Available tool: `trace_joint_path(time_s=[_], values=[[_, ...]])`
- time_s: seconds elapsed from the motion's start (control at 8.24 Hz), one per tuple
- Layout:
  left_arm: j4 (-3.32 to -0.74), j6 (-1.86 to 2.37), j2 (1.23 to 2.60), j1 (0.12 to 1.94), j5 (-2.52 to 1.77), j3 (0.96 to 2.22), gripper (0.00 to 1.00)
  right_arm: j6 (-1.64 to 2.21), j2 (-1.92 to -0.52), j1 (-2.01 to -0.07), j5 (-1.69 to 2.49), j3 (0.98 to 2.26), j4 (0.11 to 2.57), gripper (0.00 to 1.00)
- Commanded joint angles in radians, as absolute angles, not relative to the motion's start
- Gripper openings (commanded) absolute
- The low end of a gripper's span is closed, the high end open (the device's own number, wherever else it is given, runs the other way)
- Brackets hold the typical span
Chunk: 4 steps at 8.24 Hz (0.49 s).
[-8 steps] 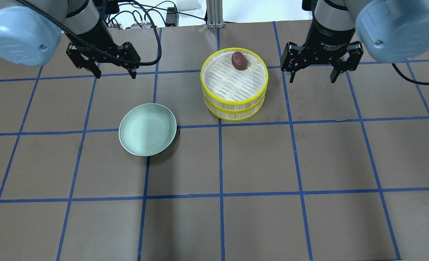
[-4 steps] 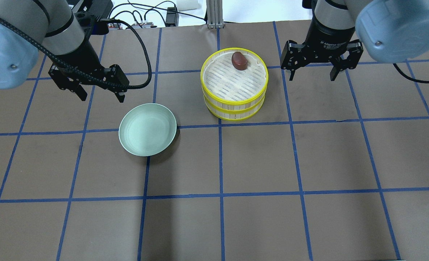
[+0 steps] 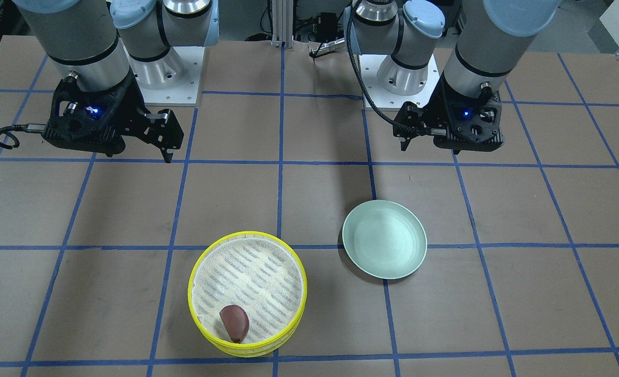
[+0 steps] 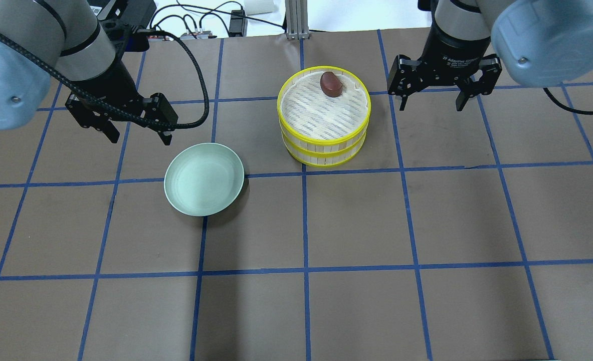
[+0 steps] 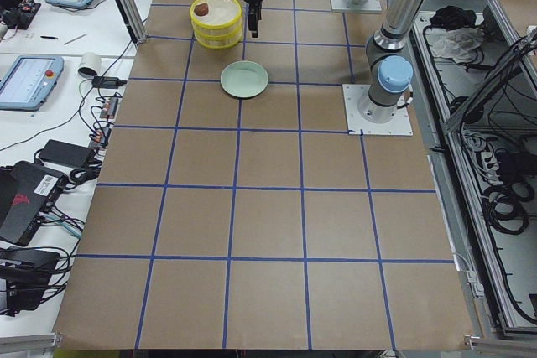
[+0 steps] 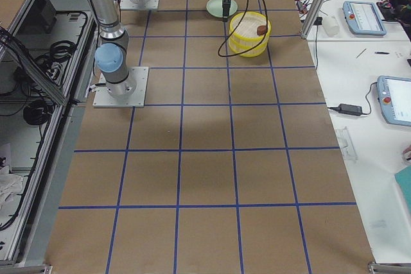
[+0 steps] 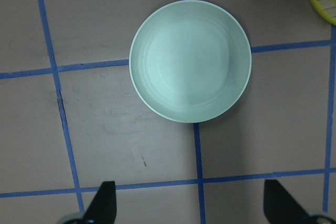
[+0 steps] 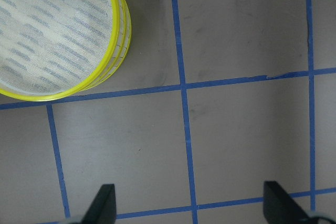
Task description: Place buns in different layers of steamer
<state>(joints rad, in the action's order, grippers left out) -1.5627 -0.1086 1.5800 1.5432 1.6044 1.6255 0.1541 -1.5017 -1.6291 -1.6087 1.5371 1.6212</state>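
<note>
The steamer (image 4: 321, 120), two stacked yellow-rimmed trays, stands at the table's far middle. The dark reddish-brown bun (image 4: 330, 83) lies on the top tray's mesh near its far rim, and also shows in the front view (image 3: 234, 322). The cream-white bun shows in no view. My left gripper (image 4: 141, 139) is open and holds nothing, hovering just behind and left of the pale green plate (image 4: 203, 179). My right gripper (image 4: 431, 107) is open and holds nothing, hovering to the right of the steamer. The right wrist view shows the steamer's rim (image 8: 113, 3) at its upper left.
The pale green plate fills the upper middle of the left wrist view (image 7: 190, 61). The brown table is marked with blue tape lines (image 4: 304, 220). Cables (image 4: 196, 30) lie along its far edge. Desks with tablets (image 5: 33, 81) line the table's far side.
My left gripper moved from the table's far edge toward the plate, left and nearer in the overhead view, then nearly stopped. The right gripper barely moved. Steamer and bun have not moved.
</note>
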Motion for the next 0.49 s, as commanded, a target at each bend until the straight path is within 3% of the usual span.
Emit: trace_joint_path(time_s=[0.0,0.36], values=[[-1.566,-0.110,1.580,1.543,1.606,1.628,1.00,0.150,-1.500,-1.629,-1.608,1.537,1.623,1.00],[-1.574,-0.109,1.580,1.543,1.609,1.628,1.00,0.152,-1.500,-1.629,-1.626,1.537,1.623,1.00]])
